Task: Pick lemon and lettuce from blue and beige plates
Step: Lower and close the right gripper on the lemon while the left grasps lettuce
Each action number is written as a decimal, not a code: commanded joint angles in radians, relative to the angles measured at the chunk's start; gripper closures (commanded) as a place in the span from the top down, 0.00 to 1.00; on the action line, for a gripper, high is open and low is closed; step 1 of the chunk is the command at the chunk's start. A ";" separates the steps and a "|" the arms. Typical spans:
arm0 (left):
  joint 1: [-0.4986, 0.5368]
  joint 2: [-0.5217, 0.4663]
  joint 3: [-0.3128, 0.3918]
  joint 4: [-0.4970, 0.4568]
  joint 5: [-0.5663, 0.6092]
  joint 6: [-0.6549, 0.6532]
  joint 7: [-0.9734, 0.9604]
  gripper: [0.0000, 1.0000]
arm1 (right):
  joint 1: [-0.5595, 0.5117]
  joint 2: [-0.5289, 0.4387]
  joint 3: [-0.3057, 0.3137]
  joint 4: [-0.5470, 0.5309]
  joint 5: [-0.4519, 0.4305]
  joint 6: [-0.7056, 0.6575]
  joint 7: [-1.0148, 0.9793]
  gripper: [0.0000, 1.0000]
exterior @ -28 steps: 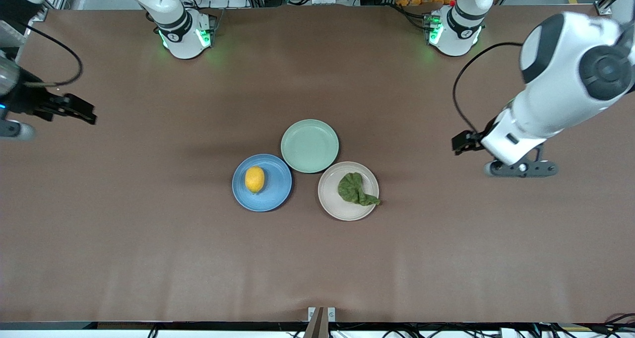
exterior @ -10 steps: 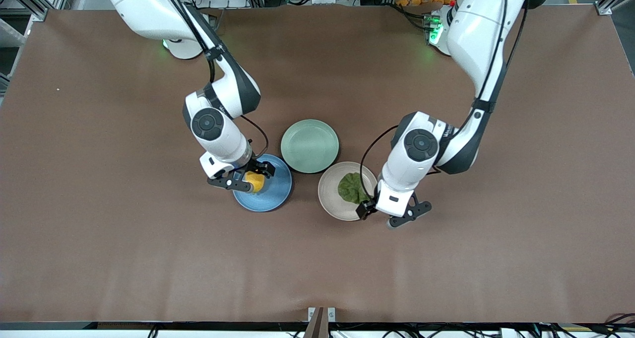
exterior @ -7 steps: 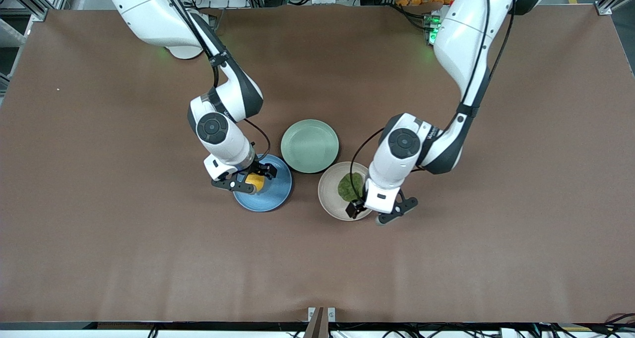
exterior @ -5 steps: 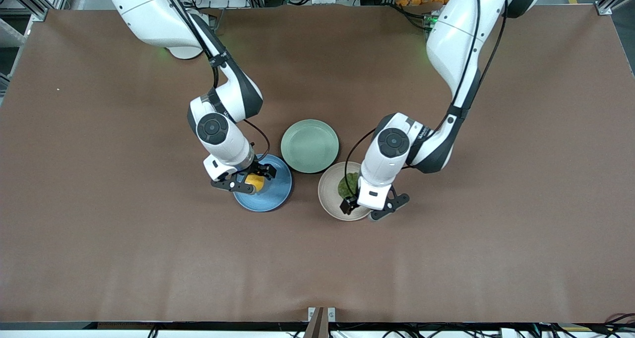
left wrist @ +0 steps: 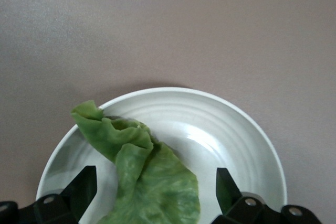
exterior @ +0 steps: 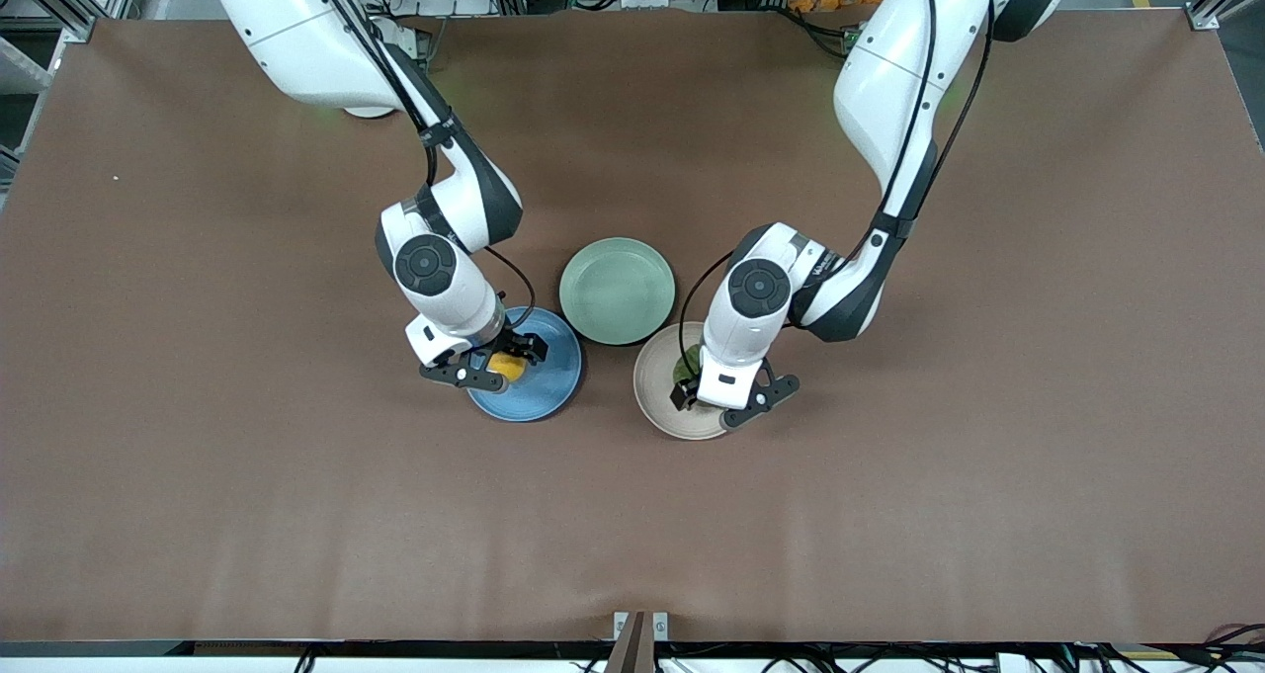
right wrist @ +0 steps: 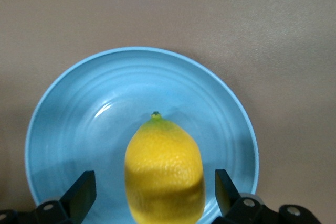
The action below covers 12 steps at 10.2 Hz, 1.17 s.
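Now, both arms: down over their plates, nothing held.
Right gripper: fingers spread wide, one on each side of the lemon, neither touching it; it hangs low over the blue plate.
Left gripper: fingers likewise apart, straddling the lettuce on the beige plate.
Lemon, place: between the right fingers, lying on the blue plate with its stem tip pointing away from the gripper.
Lettuce, place: between the left fingers, its wide part nearest the gripper, a folded end reaching toward the plate's rim.
Lemon, handling: likely firm and fairly light, with a rounded rind that can roll or squirt out of a skewed pinch; I would grip across the widest middle, fingers square to the long axis.
Lettuce, handling: looks soft, thin and limp, almost weightless; it should crumple rather than resist, so I would pinch the thick folded ridge down the middle, low to the plate, not a loose edge that may tear.
Count, plates: three, blue, beige and a green plate that is bare and sits just beside the other two.
Count, food: one lemon, one lettuce leaf.
Count, grippers: two.
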 commanded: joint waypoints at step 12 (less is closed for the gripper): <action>-0.015 -0.063 0.012 0.018 0.034 -0.146 -0.036 0.00 | -0.069 -0.092 0.008 0.083 0.000 -0.234 -0.003 0.09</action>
